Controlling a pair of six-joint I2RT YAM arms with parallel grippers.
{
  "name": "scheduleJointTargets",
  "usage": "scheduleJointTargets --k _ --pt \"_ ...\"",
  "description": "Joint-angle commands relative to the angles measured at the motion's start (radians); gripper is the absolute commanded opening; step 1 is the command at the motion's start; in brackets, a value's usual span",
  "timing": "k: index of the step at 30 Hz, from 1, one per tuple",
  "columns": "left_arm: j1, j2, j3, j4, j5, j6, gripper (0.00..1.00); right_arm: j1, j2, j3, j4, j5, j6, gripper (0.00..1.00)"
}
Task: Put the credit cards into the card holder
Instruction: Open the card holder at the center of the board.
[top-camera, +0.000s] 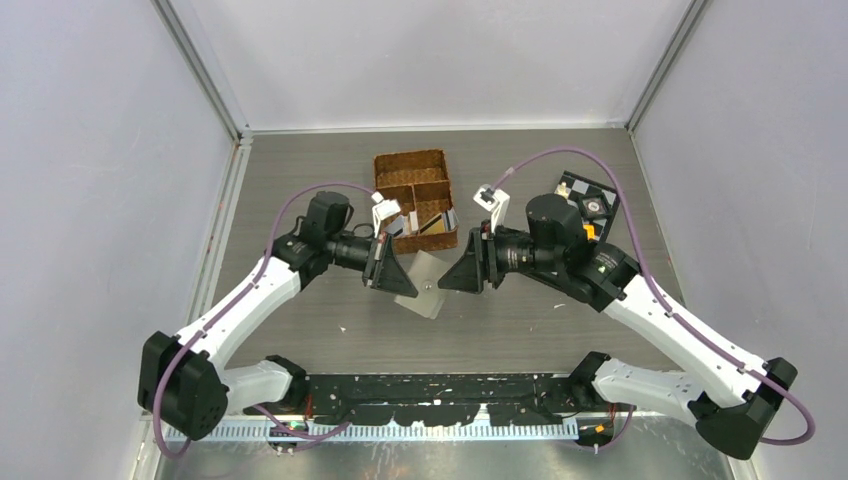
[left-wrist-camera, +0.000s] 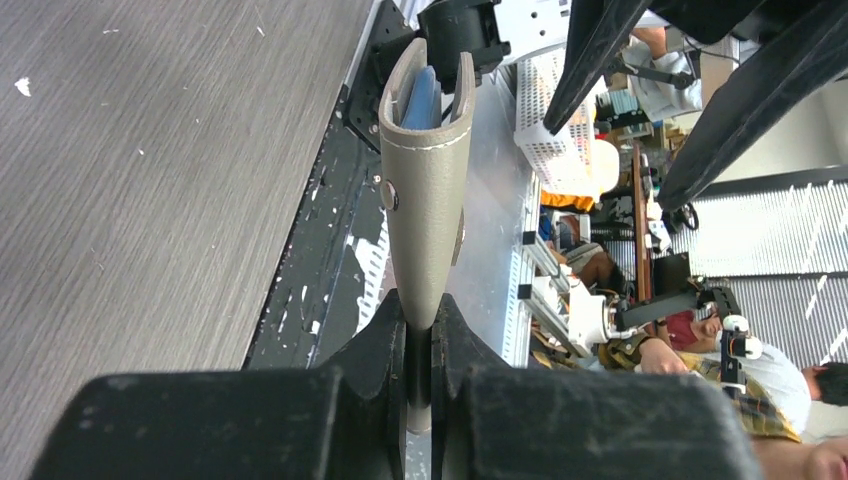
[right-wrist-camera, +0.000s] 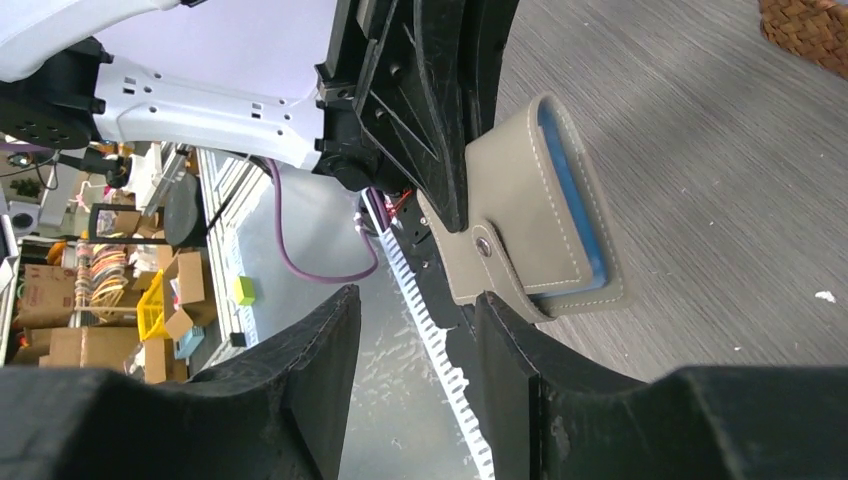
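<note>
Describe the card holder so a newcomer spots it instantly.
Start at the brown wicker basket at the back centre of the table, then come nearer, to mid-table. Pinched in the left hand, facing the open right hand, is the card holder: a flat grey-olive wallet with a snap tab and blue sleeves inside, unlike the loose cards in the basket.

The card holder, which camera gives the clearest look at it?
The right wrist view: the card holder shows its broad face, snap tab and blue sleeves. The left wrist view sees it edge-on, pinched between the left fingers. The top view shows a small grey slab.
</note>
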Motion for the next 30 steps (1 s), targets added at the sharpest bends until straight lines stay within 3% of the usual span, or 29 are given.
scheduleJointTargets --k 1,9,20,30 --pt "-0.003 0.004 0.022 0.009 0.079 0.085 0.0 -0.039 0.005 -0.011 0.062 -0.164 -0.041 0.51" --pt "-0.017 0.016 0.009 0.012 0.107 0.097 0.0 -0.05 0.03 -0.079 0.145 -0.229 -0.022 0.48" --pt "-0.072 -0.017 -0.003 0.046 0.152 0.081 0.0 -0.08 0.04 -0.105 0.148 -0.173 -0.053 0.48" --pt "-0.072 -0.03 -0.017 0.101 0.156 0.045 0.0 -0.08 0.063 -0.162 0.148 -0.282 -0.045 0.48"
